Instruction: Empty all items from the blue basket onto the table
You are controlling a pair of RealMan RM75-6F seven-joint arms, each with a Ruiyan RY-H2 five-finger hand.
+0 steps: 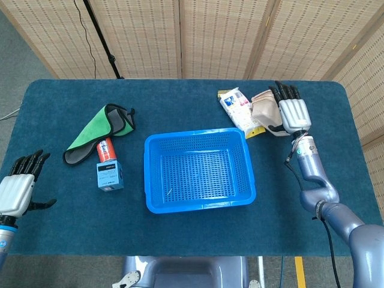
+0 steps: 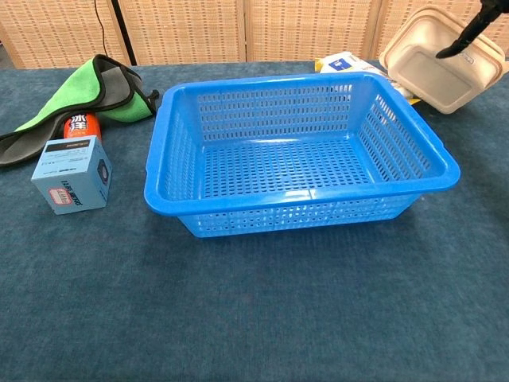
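1. Sitting at the middle of the dark blue table [image 1: 180,240]: the blue basket [image 1: 198,171], upright, nothing visible on its perforated floor in either view.
2. Letting go of a beige tray [image 2: 442,60] beyond the basket's far right corner: the right hand [image 1: 292,113], fingers pointing away from the robot along the tray's back and a dark fingertip extended over its rim in the chest view. Tilting on edge, underside toward the chest camera; whether its lower edge is touching the table is not determinable from these angles.
3. Lying just beside the tray, on its left in the head view: a white packet [image 1: 240,110] with a yellow tab, flat on the table past the basket's rear rim.
4. Hovering at the near left edge of the table: the left hand [image 1: 18,187], fingers spread apart, holding nothing.
5. Resting to the left of the basket, well apart from it: a small blue box [image 2: 72,173], a red can [image 2: 80,125] just behind it, and a green cloth [image 2: 83,91] bunched against the can.
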